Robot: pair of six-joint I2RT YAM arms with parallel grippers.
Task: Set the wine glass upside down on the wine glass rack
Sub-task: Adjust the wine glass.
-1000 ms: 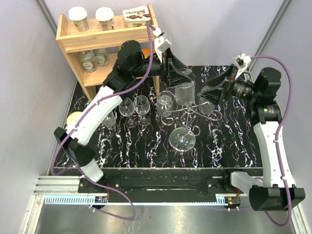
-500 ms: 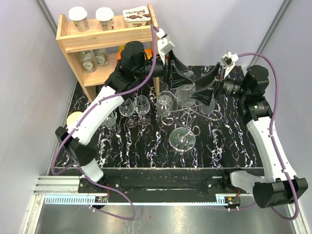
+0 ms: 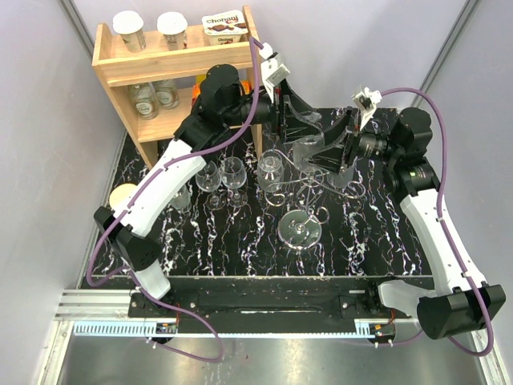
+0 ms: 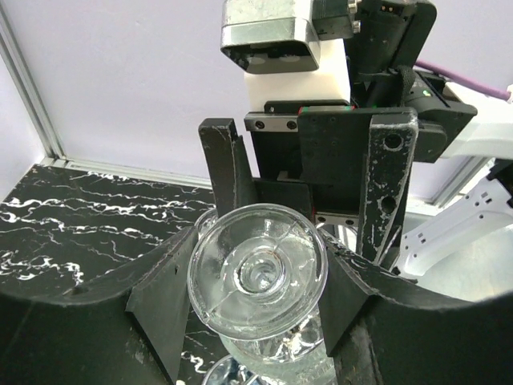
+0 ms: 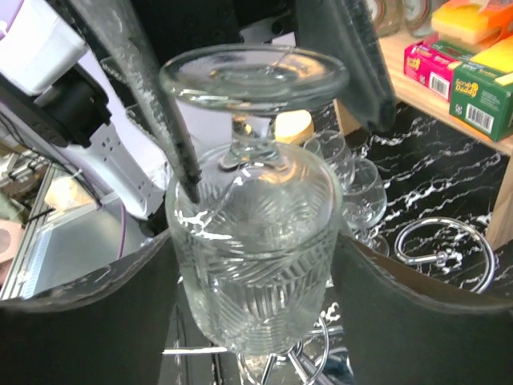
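Note:
The wine glass [image 3: 305,152] hangs upside down, foot up, above the silver wire rack [image 3: 309,189], whose round shiny base [image 3: 299,230] stands on the black marbled table. My left gripper [image 3: 299,127] is shut on the glass's foot [image 4: 256,277], holding it from the left. My right gripper [image 3: 330,152] is open, its fingers [image 5: 96,321] on either side of the ribbed bowl [image 5: 252,241]; I cannot tell whether they touch it. The rack's wire curls [image 5: 321,370] show just below the bowl's rim.
Several other wine glasses [image 3: 222,175] stand left of the rack, one [image 3: 271,167] close beside it. The wooden shelf [image 3: 180,58] with jars and boxes stands at the back left. A pale round lid [image 3: 122,195] lies at the table's left edge.
My right gripper has moved left from the table's right side, and its open fingers now flank the glass's bowl. My left gripper has shifted slightly right, still holding the glass.

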